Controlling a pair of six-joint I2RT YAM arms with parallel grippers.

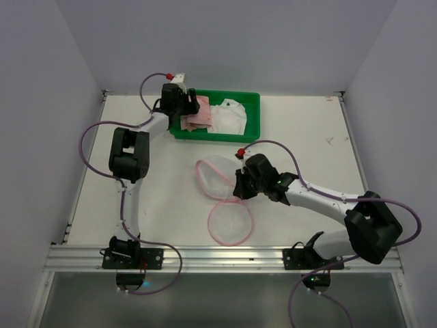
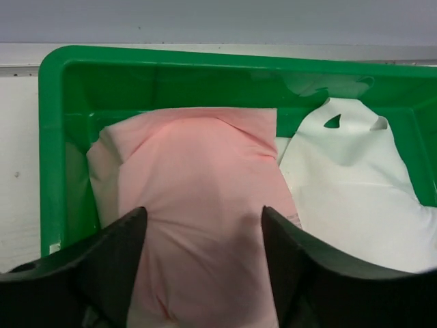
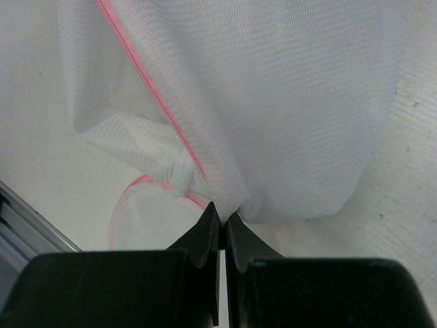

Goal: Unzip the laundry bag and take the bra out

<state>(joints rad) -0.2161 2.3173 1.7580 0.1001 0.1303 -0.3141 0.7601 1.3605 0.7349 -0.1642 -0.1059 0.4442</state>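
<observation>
Reaching across a white bench, two robot arms work at separate spots. Seen from above, the laundry bag lies near the middle of the bench, unzipped, with its two round mesh halves swung apart. One half lies flat nearer the arms' bases as a circle of pink trim. The other half sits just beyond it, bunched and partly raised.

The right claw meets the bag at the right edge of that raised half. In the right wrist view, the right claw has its two dark fingers pressed together, pinching white mesh at their very tips. The laundry bag rises directly ahead of the tips and fills most of that view. A line of pink zipper trim runs slanting down to the pinch point. The flat half shows just left of the fingers, resting on the bench.

The left claw is well apart from the bag, over the left end of a green tray at the far side of the bench. In the left wrist view, the left claw is spread wide. A pink garment lies in the tray beneath and between its fingers, with nothing gripped. A white garment lies beside the pink one on the right, touching it.
</observation>
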